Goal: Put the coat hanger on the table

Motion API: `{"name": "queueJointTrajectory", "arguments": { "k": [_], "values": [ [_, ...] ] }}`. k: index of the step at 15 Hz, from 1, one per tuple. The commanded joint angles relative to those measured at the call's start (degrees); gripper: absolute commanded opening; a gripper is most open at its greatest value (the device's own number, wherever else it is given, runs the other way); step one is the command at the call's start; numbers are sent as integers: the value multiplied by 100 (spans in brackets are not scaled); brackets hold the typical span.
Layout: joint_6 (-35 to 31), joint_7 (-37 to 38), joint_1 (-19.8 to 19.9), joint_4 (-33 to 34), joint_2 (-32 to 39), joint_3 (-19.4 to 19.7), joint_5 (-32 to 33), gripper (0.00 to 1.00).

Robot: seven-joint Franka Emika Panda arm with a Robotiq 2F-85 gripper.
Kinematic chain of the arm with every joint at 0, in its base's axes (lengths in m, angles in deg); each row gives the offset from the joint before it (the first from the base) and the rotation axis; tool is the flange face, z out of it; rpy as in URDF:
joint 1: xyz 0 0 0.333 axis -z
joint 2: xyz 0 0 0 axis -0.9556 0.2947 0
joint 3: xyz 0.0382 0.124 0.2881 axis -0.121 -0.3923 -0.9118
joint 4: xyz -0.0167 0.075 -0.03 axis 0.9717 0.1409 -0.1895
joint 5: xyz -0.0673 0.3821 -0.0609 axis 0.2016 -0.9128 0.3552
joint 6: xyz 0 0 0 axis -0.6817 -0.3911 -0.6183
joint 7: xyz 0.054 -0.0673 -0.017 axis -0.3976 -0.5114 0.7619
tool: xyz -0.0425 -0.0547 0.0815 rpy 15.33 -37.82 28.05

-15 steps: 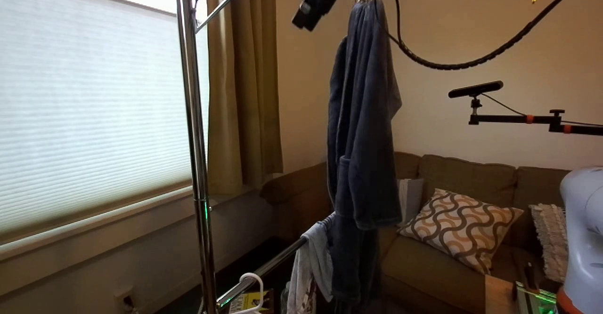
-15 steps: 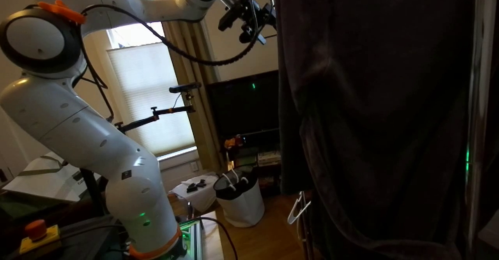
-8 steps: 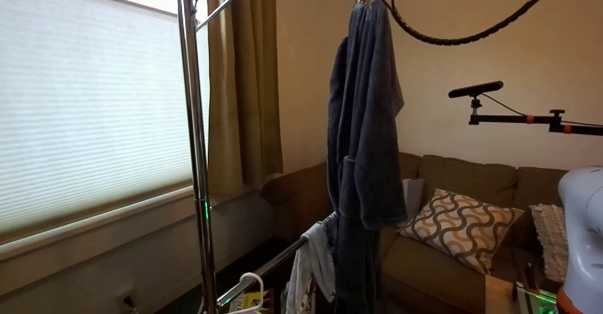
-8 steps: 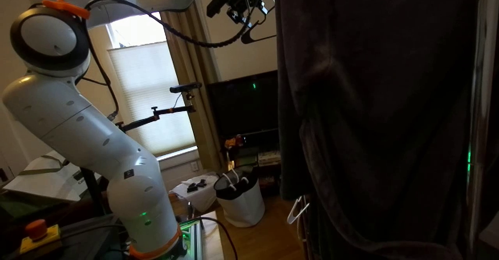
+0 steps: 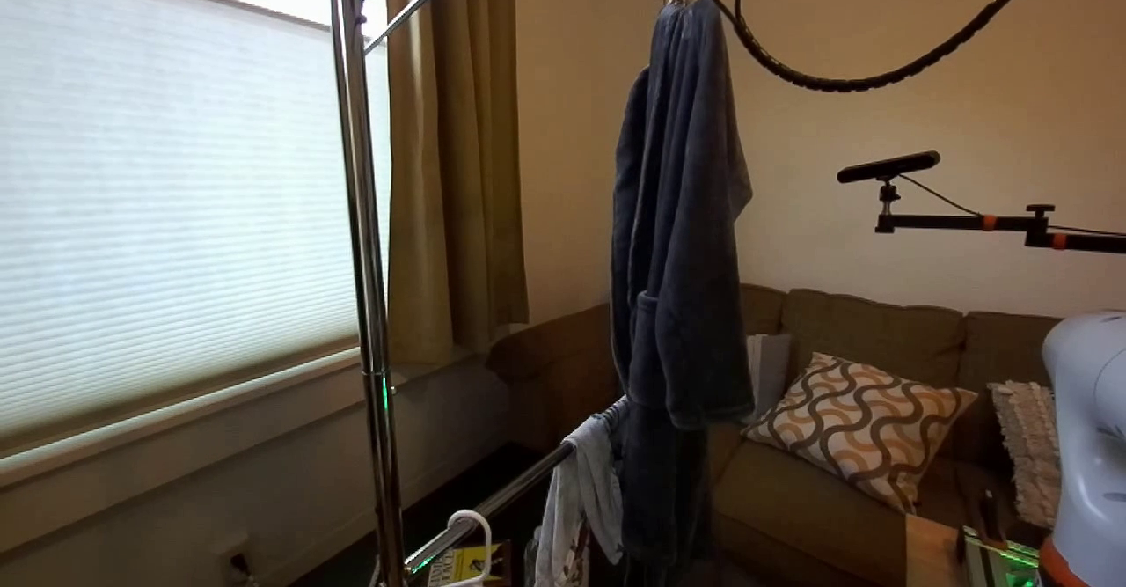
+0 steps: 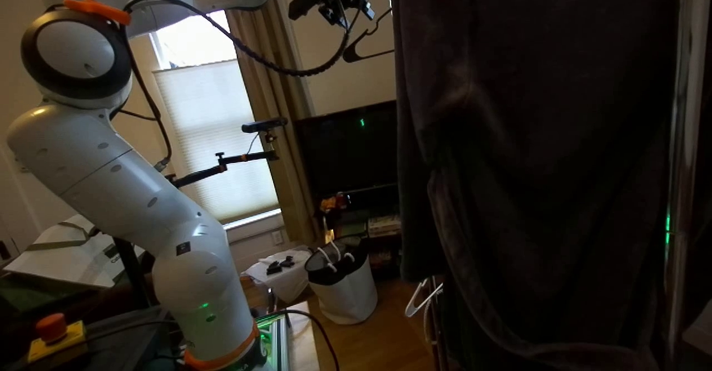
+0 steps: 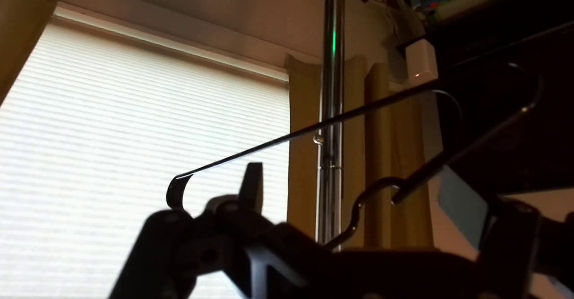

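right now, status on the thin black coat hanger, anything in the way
Black two-finger gripper open. Coat hanger close by, ungripped. Long dark fabric robe partly hides it in an exterior view; might snag.

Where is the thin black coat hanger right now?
In an exterior view, the thin black coat hanger is at upper centre, just below the open black gripper, its right part hidden behind the dark plush robe.
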Motion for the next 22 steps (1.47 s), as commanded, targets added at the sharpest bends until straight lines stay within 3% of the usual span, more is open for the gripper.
{"name": "queueJointTrajectory", "arguments": {
  "k": [1,5,9,13,17,22],
  "values": [
    [228,1003,295,523,363,-418,221,100],
    [634,2160,620,1219,1142,-1053,1184,100],
    [1056,2616,431,1791,1693,-1245,1778,100],
    [1366,2156,139,2037,1663,-1028,1463,100],
    [1259,1721,203,2205,1600,-1093,1175,100],
    [1555,1991,29,2620,2156,-1116,1354,100]
  ]
}}
